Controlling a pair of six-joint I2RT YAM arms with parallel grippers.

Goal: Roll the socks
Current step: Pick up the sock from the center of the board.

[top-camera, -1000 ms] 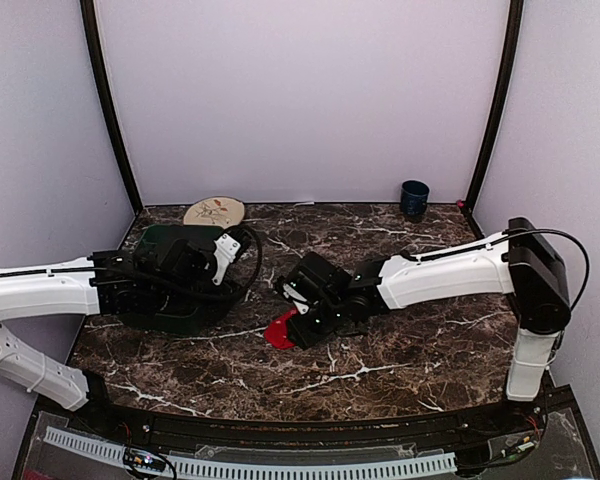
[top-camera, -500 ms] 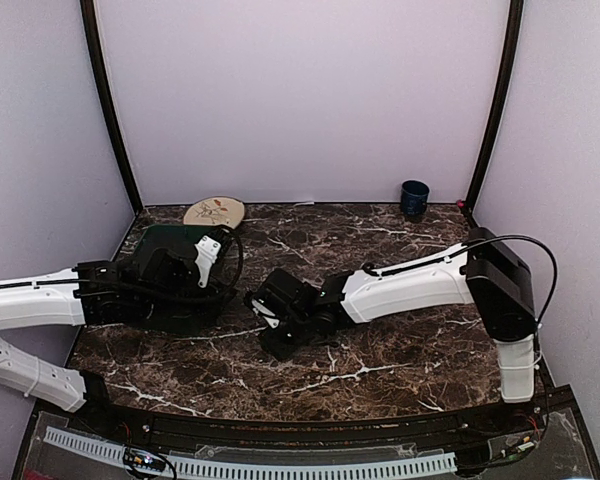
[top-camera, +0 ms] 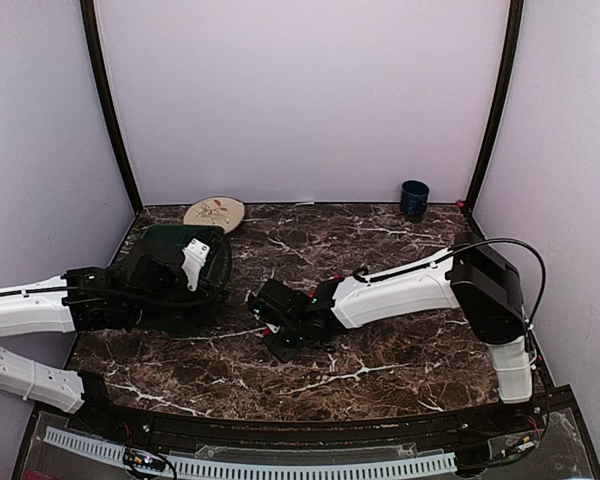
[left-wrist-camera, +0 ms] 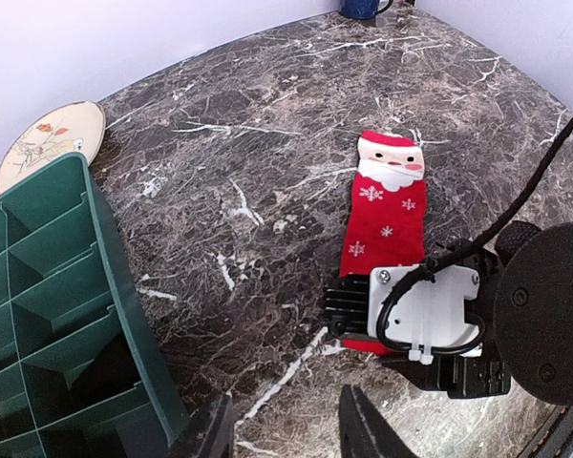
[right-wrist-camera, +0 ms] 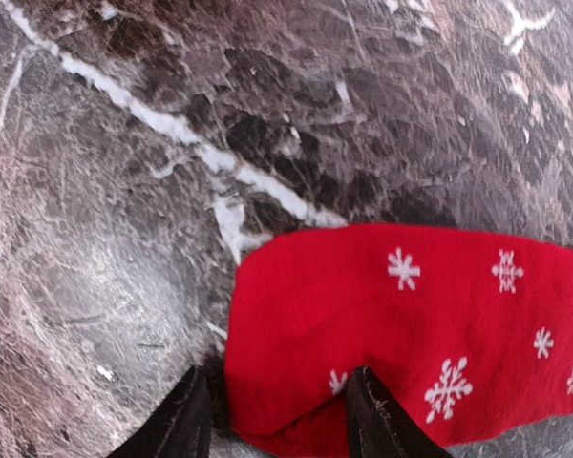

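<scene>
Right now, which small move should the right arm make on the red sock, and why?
Probably close the right arm's fingers on the sock's end. The red Santa sock lies flat and unrolled, and its rounded edge sits between the open fingers, so a pinch there could start the roll.

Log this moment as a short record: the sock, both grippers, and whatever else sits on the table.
sock: red sock with a Santa face and white snowflakes, lying flat on the marble table
right gripper: open, fingers straddling the sock's end away from the Santa face
left gripper: open, empty, beside the green divided bin
far edge: decorated plate, blue cup
</scene>
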